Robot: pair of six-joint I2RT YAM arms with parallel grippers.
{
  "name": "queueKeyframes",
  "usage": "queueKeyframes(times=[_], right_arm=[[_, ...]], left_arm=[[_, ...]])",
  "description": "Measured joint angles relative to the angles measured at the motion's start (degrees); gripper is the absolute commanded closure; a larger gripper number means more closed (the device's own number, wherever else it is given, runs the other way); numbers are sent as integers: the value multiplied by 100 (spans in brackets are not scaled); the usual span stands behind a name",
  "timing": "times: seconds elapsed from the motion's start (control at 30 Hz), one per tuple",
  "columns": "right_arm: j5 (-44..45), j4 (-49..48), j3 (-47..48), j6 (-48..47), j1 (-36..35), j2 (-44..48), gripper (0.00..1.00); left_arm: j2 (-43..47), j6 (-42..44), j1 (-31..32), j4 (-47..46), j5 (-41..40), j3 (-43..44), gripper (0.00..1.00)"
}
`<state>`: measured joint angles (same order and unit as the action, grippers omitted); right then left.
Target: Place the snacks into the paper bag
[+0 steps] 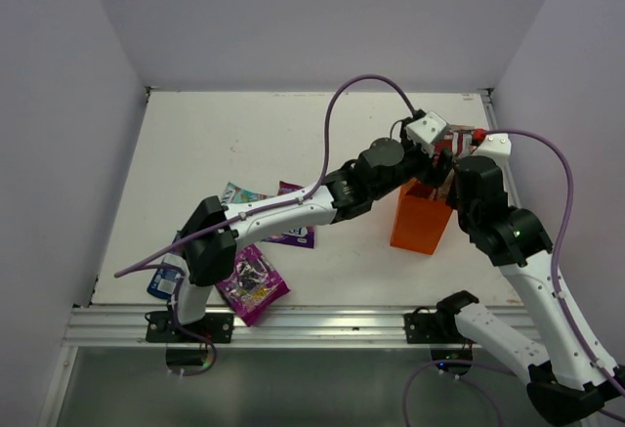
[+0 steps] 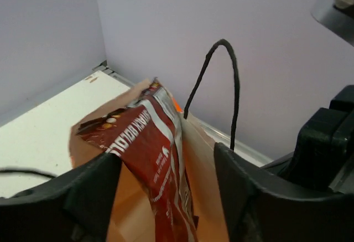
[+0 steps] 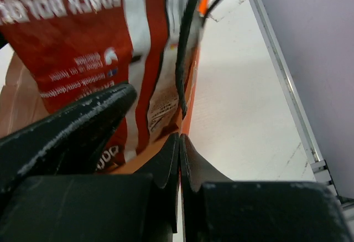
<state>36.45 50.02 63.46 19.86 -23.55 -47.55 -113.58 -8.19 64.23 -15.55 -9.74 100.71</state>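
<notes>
The orange paper bag stands upright at the right of the table. The red-and-silver chip bag sticks up out of its mouth. My left gripper is open, with one finger on each side of the chip bag, over the bag's mouth. My right gripper is shut on the paper bag's orange wall beside a dark cord handle; the chip bag shows just behind it. In the top view both grippers meet above the bag.
Other packets lie at the near left: teal-pink, purple partly under the left arm, magenta, blue-and-white by the left base. The right wall and table rail run close beside the bag.
</notes>
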Motion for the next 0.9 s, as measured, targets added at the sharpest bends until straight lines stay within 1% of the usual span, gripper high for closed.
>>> queueKeyframes(times=[0.03, 0.1, 0.27, 0.37, 0.4, 0.47, 0.5, 0.53, 0.57, 0.63, 0.7, 0.77, 0.83, 0.9], right_arm=[[0, 0, 0, 0, 0, 0, 100], [2, 9, -9, 4, 2, 7, 100], [2, -15, -9, 0, 17, 11, 100], [-4, -61, -7, 4, 15, 7, 100], [-4, -70, -7, 0, 15, 7, 100], [-2, -57, -11, 0, 15, 4, 100], [-4, -57, -11, -2, 15, 4, 100], [-4, -57, -11, -2, 15, 4, 100], [-4, -57, -11, -2, 15, 7, 100], [-4, -57, -11, -2, 15, 7, 100], [-4, -57, -11, -2, 15, 7, 100], [-7, -59, -11, -2, 15, 7, 100], [-9, -59, -11, -2, 15, 7, 100], [-17, -61, -11, -4, 15, 7, 100]], left_arm=[[0, -28, 0, 2, 44, 0, 19], [0, -83, -2, -20, 76, 4, 17], [44, -149, -2, -83, 118, 107, 17], [382, -181, 39, -179, 76, -74, 17], [608, -212, 50, -260, 63, -271, 17], [1379, -227, 90, -605, -114, -820, 17], [1821, -190, 118, -804, -367, -1268, 17], [2420, -131, 138, -920, -702, -1836, 13], [2983, 13, 157, -1126, -1069, -2345, 12], [3823, 205, 138, -1482, -1856, -3016, 11], [4385, 122, -92, -1408, -2500, -3357, 11], [4551, -184, -658, -1034, -2684, -3501, 11], [4428, -411, -1276, -739, -2693, -3847, 11], [4004, -592, -1727, -302, -2686, -4177, 11]])
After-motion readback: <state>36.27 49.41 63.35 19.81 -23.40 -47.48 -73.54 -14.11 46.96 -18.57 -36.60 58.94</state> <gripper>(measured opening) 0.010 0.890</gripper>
